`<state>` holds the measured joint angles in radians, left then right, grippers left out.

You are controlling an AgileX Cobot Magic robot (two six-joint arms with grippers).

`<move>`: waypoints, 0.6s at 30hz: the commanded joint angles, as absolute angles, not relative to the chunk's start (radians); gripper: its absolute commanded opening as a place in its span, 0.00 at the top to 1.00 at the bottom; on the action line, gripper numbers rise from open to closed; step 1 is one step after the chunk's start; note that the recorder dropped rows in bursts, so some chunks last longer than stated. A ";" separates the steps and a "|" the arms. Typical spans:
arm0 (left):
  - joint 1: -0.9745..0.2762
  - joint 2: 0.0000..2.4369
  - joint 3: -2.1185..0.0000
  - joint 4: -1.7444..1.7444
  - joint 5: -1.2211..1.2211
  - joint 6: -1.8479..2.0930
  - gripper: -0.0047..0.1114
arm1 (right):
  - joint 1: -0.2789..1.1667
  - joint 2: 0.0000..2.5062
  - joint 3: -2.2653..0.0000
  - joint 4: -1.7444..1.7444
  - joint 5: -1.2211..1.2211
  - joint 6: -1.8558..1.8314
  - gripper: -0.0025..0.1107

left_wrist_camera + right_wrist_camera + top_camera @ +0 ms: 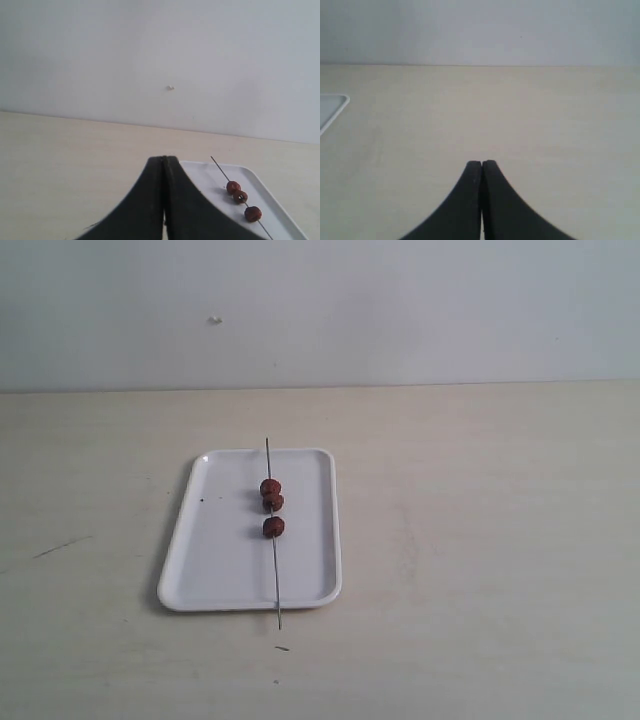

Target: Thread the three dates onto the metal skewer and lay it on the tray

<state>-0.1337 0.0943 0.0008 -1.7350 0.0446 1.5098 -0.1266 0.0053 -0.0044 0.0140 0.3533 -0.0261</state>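
My left claw (164, 162) is pinched tight. Its two black fingers (145, 205) press flat on each other and hold nothing. My right claw (482, 164) is the same, closed up with nothing in it. Neither claw shows in the far-off camera.

The white tray (215, 560) lies flat on the pale desk (480, 540), near the middle of it. The thin gray skewer (275, 570) lies across the tray from 12 o'clock to 6 o'clock, a bit to the 3 o'clock side of the tray's middle. Both tips poke out past the rim, one at 12 o'clock and one at 6 o'clock.

All three dates (273, 502) are on the skewer. They sit in a row over the tray, more toward its 12 o'clock half. The first date (270, 486) and the second one touch. The last date (273, 527) sits a little apart from them, toward 6 o'clock.

My left wrist camera sees the tray (210, 172), the skewer (220, 170) and the dates (240, 196) just past my closed fingers. My right wrist camera sees only a corner of the tray (332, 107), well apart from my claw, and bare desk.
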 commanded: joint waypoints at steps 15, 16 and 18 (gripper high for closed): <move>-0.138 0.091 0.000 -0.214 0.078 0.118 0.96 | -0.134 0.000 0.000 0.010 0.341 -0.025 0.98; -0.138 0.091 0.000 -0.117 0.101 0.048 0.96 | -0.134 0.000 0.000 0.010 0.341 -0.025 0.98; -0.138 0.091 0.000 -0.010 0.150 -0.055 0.96 | -0.134 0.000 0.000 0.010 0.341 -0.025 0.98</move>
